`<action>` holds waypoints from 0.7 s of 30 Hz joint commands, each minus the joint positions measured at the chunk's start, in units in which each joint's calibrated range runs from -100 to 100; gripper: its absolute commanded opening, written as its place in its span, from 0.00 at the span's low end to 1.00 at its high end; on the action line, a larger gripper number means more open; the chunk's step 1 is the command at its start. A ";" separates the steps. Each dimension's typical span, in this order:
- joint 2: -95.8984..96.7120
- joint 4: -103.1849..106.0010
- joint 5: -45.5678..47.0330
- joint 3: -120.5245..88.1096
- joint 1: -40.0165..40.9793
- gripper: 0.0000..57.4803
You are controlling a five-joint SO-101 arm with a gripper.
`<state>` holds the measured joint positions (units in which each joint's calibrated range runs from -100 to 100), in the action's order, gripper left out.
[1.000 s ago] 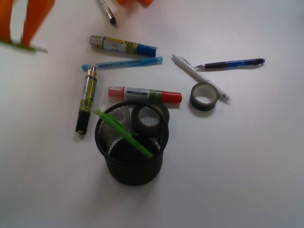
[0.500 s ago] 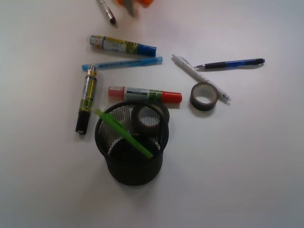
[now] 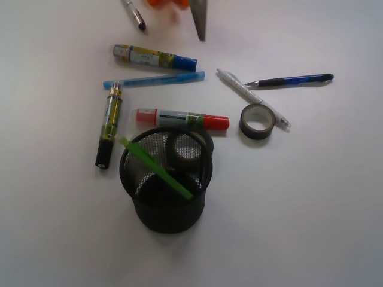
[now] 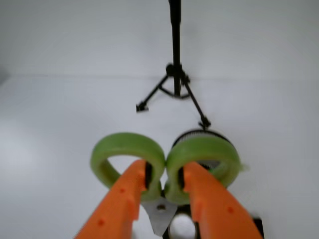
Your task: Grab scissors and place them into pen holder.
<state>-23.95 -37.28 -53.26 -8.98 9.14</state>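
My gripper (image 4: 163, 172) has orange fingers (image 4: 124, 199) shut on the scissors (image 4: 127, 142), pinching where the two lime-green loop handles meet. The silver blades hang below the jaws. In the front view only orange bits of the gripper (image 3: 170, 2) show at the top edge, with the scissors' grey blade (image 3: 201, 21) pointing down beneath them. The black wire-mesh pen holder (image 3: 143, 209) stands well nearer the front edge, apart from the gripper. Its rim seems to show behind the right loop in the wrist view (image 4: 199, 133).
Inside the holder lean a thin lime-green stick (image 3: 158, 168) and a dark tape roll (image 3: 185, 149). Around it lie a red marker (image 3: 182, 119), a blue marker (image 3: 155, 57), a black-capped marker (image 3: 109, 124), a blue pen (image 3: 152, 79), a white pen (image 3: 248, 92), a dark blue pen (image 3: 290, 79) and a tape roll (image 3: 257, 121). A black tripod (image 4: 175, 74) stands beyond.
The gripper has moved right along the top edge, from the top left corner to the top middle. The scissors' blade now hangs into the front view.
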 commanded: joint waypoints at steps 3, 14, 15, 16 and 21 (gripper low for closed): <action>2.41 40.87 -0.05 -13.30 -1.18 0.00; 21.02 61.43 -0.24 -14.38 -5.21 0.00; 21.96 61.86 -0.29 -14.48 -5.59 0.00; 22.72 61.86 -0.29 -14.48 -5.74 0.00; 25.19 62.04 -0.29 -14.75 -6.78 0.01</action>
<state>0.87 23.20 -53.41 -24.08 3.37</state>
